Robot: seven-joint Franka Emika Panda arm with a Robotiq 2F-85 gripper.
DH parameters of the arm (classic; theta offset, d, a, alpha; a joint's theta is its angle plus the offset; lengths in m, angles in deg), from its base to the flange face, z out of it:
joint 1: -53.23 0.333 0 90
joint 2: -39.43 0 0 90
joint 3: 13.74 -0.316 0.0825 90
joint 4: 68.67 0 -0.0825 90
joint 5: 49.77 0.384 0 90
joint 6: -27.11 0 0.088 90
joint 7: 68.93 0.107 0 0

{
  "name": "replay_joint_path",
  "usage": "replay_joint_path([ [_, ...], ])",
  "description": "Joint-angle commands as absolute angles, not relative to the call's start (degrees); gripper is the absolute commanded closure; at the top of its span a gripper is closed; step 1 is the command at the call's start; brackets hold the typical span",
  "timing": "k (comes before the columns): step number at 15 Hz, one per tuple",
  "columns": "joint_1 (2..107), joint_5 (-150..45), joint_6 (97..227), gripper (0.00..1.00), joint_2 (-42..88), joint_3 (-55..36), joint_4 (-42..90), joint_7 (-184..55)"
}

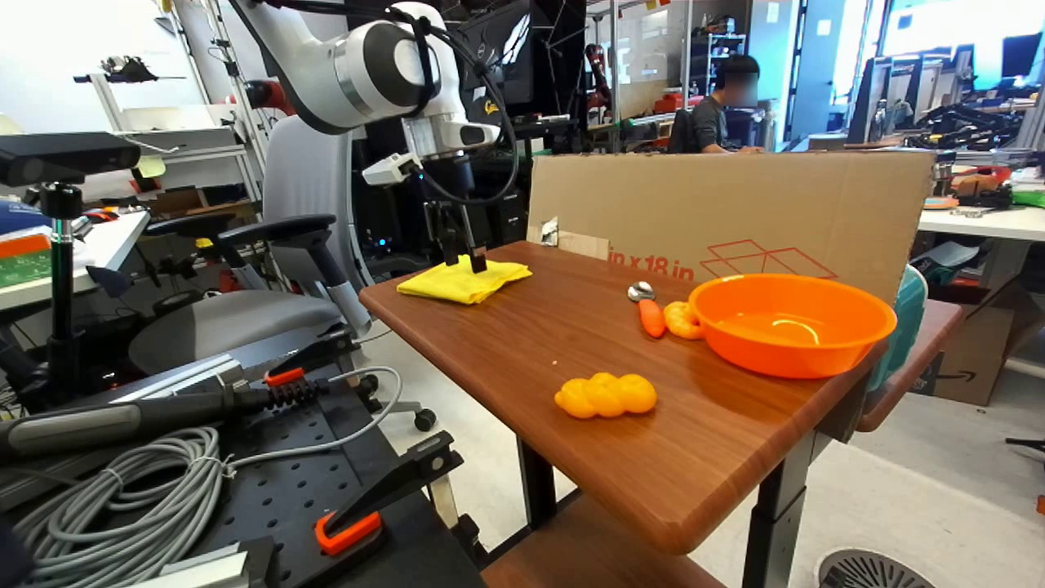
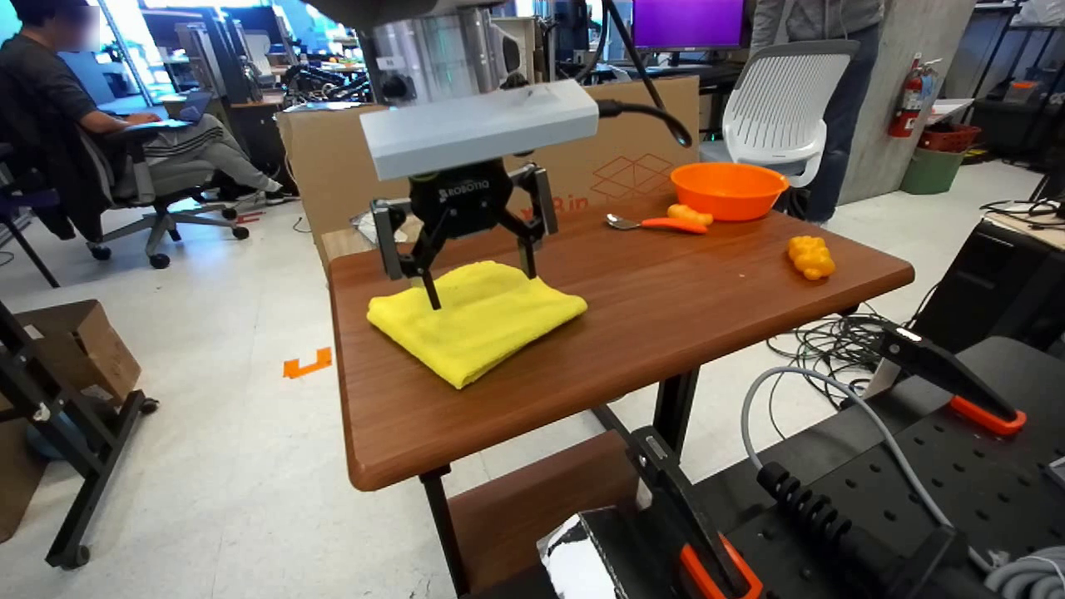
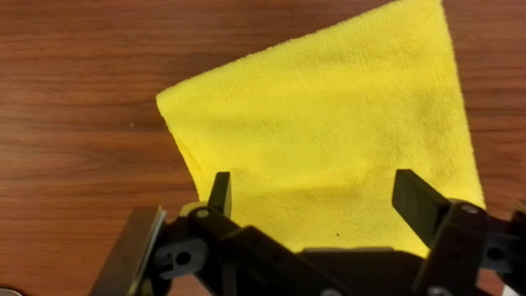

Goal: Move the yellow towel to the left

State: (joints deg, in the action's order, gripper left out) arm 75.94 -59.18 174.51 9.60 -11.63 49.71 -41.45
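Yellow and plush, the towel (image 2: 487, 324) lay on the table (image 2: 399, 433) beneath my gripper (image 2: 482, 288), jaws spread wide, holding nothing. I judged it light, soft, hardly slippery, best pinched along the shallow crease between the jaws. I wore the name ROBOTIQ; the cardboard (image 1: 710, 200) read "in x 18 in".

Gripper (image 2: 482, 287), above the bench (image 2: 649, 287) near its left edge in an exterior view: body marked ROBOTIQ in white capitals. Cardboard (image 1: 727, 196), along the far edge of the bench in both exterior views: red print (image 1: 651, 263) reading "in x 18 in", red line drawing (image 1: 767, 260) to its right. Carton (image 1: 971, 351), beyond the far right corner: curved arrow mark (image 1: 960, 376). Yellow script (image 1: 491, 107), beyond the far left corner: too small to read
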Motion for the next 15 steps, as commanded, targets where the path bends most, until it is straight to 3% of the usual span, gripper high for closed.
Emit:
replay_joint_path([
  [1,74.0,-56.9,176.0,0.00,15.7,-14.3,53.7,-42.8],
  [8,69.4,-48.7,177.9,0.00,28.6,-19.3,60.8,-47.4],
  [15,68.5,-49.8,175.6,0.00,28.5,-19.8,60.1,-47.8],
])
